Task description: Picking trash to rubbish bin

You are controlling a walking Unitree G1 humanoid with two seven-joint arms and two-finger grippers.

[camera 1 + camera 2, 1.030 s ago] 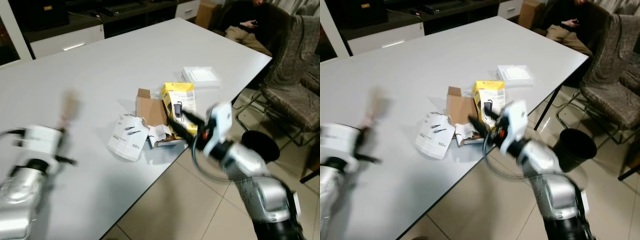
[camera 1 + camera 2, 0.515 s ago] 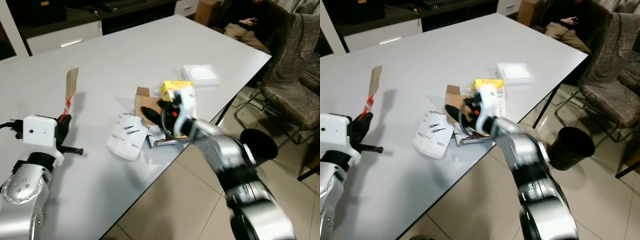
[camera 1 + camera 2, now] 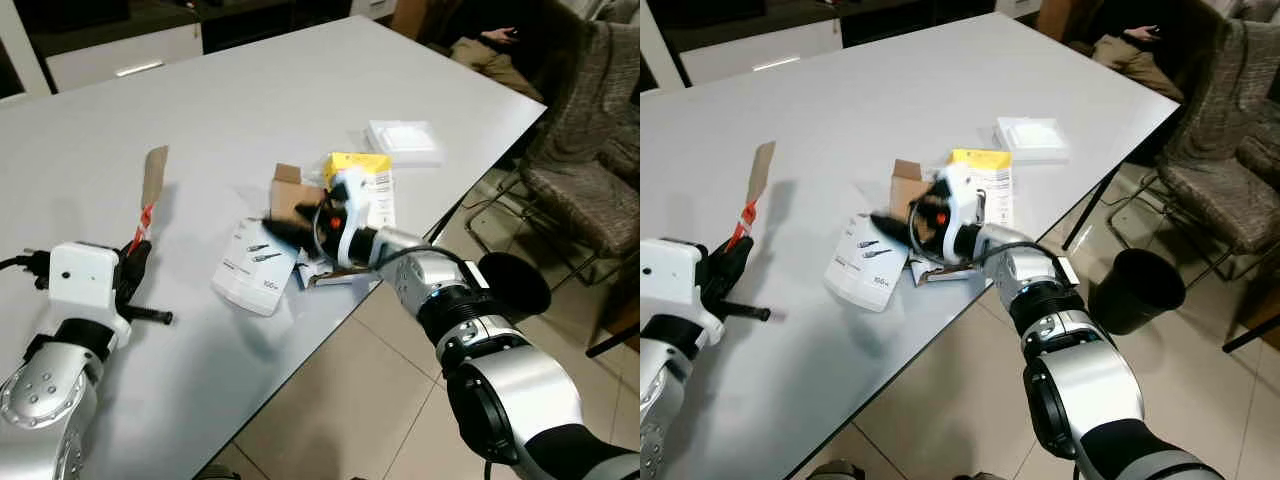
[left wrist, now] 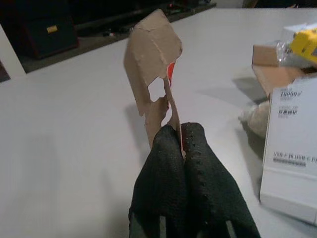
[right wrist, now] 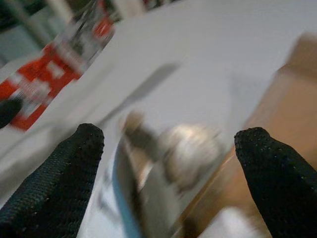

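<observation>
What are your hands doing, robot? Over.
Left hand shut on cardboard scrap. Right hand open over box pile. Bin on floor past table corner.

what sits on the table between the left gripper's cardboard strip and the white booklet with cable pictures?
Nothing: in the left eye view, bare white table separates the brown cardboard strip, pinched in the left gripper, from the white printed booklet.
</observation>
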